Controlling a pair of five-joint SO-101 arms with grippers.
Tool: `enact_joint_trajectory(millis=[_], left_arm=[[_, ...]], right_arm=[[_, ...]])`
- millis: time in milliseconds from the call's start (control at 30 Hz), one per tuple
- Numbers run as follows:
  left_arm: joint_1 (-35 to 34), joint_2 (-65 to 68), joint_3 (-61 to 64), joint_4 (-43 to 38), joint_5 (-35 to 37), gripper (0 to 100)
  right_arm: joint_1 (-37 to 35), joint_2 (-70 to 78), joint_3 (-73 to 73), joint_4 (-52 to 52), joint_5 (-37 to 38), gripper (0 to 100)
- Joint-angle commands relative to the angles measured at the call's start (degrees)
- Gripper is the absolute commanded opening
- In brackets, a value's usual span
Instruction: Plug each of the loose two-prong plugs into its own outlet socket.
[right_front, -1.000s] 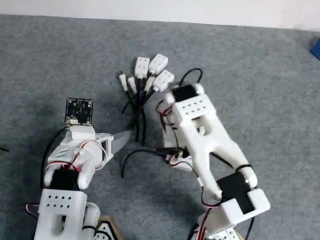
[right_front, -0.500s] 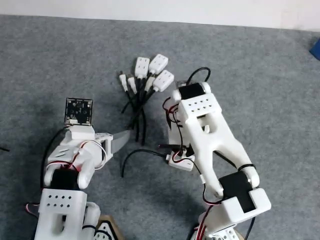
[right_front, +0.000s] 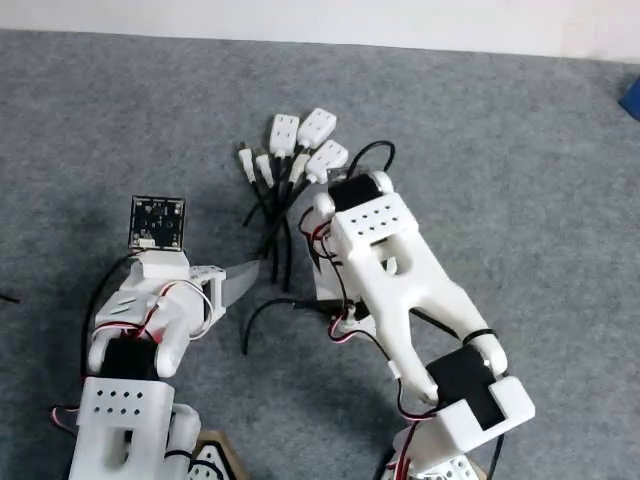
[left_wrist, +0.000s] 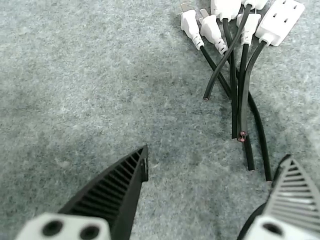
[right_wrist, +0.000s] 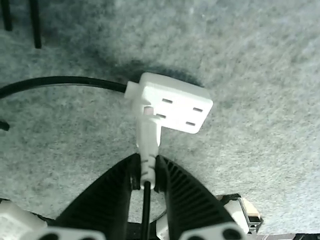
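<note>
On the grey surface (right_front: 520, 160), right hand (right_wrist: 146, 172) pinching a slim white plug (right_wrist: 148, 142) on black cord (right_wrist: 60, 82), tip touching a white four-slot socket (right_wrist: 172, 102). Toward 1 o'clock of spread left hand (left_wrist: 217, 157), loose white plugs (left_wrist: 191, 22) and sockets (left_wrist: 282, 17).

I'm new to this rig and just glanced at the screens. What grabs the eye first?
The right gripper pinches a white plug, its nose pressed against a white socket on the grey carpet. Ahead of the open left gripper lies a fan of black cords with white ends.
</note>
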Motion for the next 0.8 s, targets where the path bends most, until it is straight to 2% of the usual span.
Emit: enact_joint_trajectory(millis=[0,167,767], left_arm=[[-0.4,-0.7,-0.3,-1.1,0.4,39],[-0.4,-0.7,-0.3,-1.1,0.4,39],[-0.4,-0.7,-0.3,-1.1,0.3,39]], right_arm=[[1.0,-2.6,1.1,-0.2,-0.7,0.9],[4.2,-2.7,4.6,-0.6,-0.8,0.9],[4.4,-3.2,2.9,-2.9,-4.4,0.6]])
